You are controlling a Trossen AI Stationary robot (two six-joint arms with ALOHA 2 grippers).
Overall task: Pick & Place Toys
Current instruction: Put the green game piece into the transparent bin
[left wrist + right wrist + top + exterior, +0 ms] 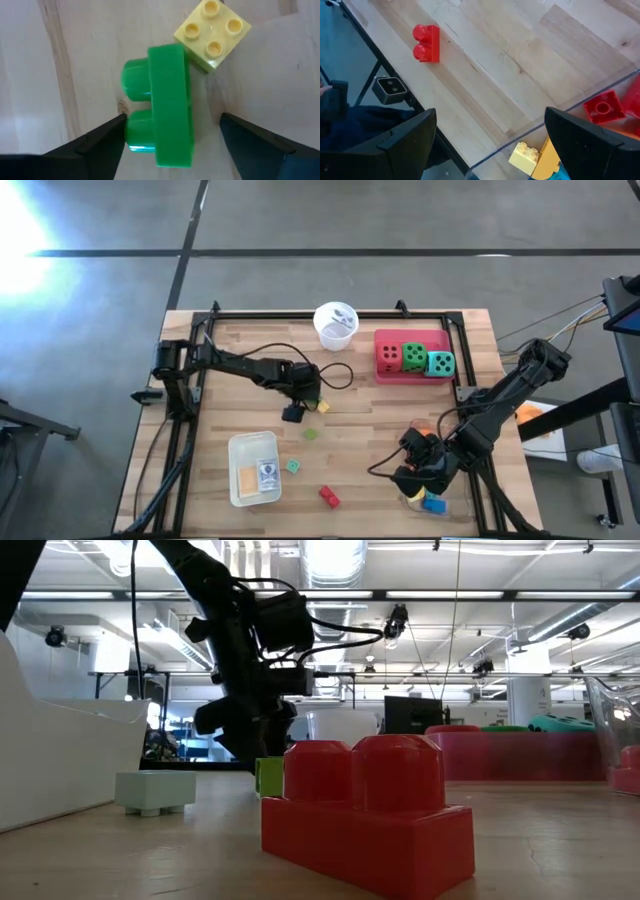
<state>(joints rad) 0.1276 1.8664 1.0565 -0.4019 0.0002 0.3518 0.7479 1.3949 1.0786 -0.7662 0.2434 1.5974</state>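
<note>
The left gripper [170, 137] has its fingers [100, 140] spread to either side of a green brick [162, 125], a gap showing on the right side, so nothing is gripped. The right gripper [490, 135] also stands wide open, empty, over the rim of a clear tray [560, 115].

Taking the pink tray [392, 374] as the landmark: it holds the red die [389, 356], green die [414, 357] and teal die [440, 363] in a row. The white cup [335, 325] stands just beside it. The white tray [254, 468] lies well away, diagonally across the table [250, 350], with two flat cards [257, 476] inside. The clear tray, well apart along the table's right side, holds a red brick [602, 106] and a yellow brick [523, 154], among others. A red brick [329, 497] lies between the two far trays. A pale yellow brick [212, 31] touches the green brick's corner.
</note>
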